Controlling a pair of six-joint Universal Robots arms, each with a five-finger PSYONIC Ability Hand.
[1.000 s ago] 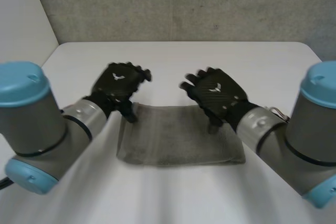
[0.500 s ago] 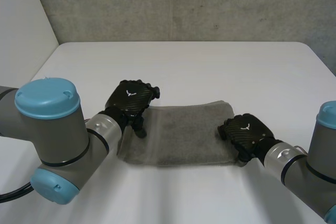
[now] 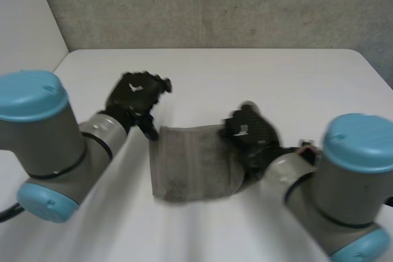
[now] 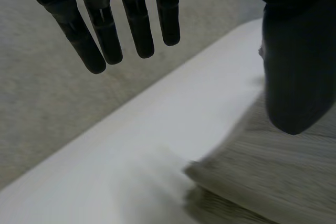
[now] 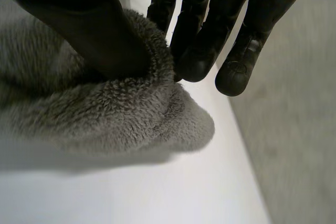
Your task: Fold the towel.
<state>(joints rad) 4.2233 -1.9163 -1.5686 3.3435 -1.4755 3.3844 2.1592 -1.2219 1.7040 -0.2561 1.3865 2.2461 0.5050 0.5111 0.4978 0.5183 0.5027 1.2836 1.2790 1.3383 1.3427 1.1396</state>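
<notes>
White table (image 3: pixel 258 72) with rounded far corners, smooth matte top, rough grey concrete wall (image 3: pixel 215 4) running along just behind its far edge, plain white wall (image 3: pixel 24 23) on the left meeting the concrete in a corner, soft even light

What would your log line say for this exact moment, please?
left hand: open, by far left corner of towel | right hand: pinching towel edge

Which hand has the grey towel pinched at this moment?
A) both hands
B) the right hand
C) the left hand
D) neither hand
B: the right hand pinches the edge of the grey towel between thumb and fingers, while the left hand hangs open over the table.
</notes>
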